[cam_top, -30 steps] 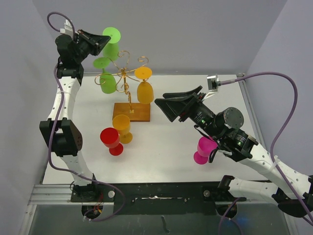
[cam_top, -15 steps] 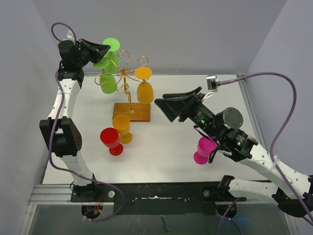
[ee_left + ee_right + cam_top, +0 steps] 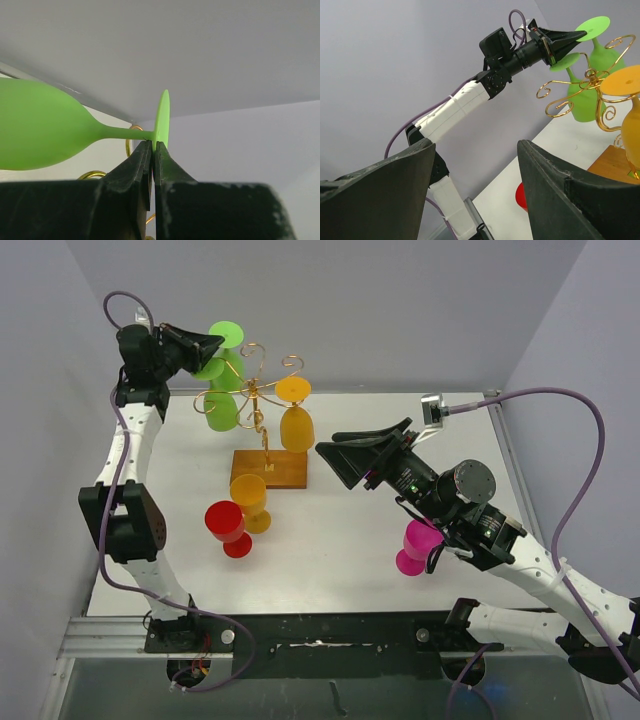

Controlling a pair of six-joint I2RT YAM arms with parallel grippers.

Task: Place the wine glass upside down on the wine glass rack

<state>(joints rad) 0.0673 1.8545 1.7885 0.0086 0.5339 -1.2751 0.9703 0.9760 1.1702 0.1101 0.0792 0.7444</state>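
My left gripper (image 3: 214,343) is shut on the foot of a green wine glass (image 3: 229,348), held stem-up, high beside the back left arm of the wine glass rack (image 3: 256,392). In the left wrist view the jaws pinch the edge of the glass's round foot (image 3: 162,116), with the left gripper (image 3: 153,144) just below it; the bowl (image 3: 40,131) stretches off to the left. A second green glass (image 3: 221,411) and an orange glass (image 3: 297,427) hang upside down on the rack. My right gripper (image 3: 336,454) stands open and empty to the right of the rack.
The rack's wooden base (image 3: 283,472) sits mid-table. A yellow-orange glass (image 3: 250,501) and a red glass (image 3: 227,527) stand upright in front of it. A magenta glass (image 3: 414,546) stands under my right arm. Walls close in at the back and sides.
My left gripper has come down and slightly right with the green glass, closer to the rack's top. The right arm has not moved.
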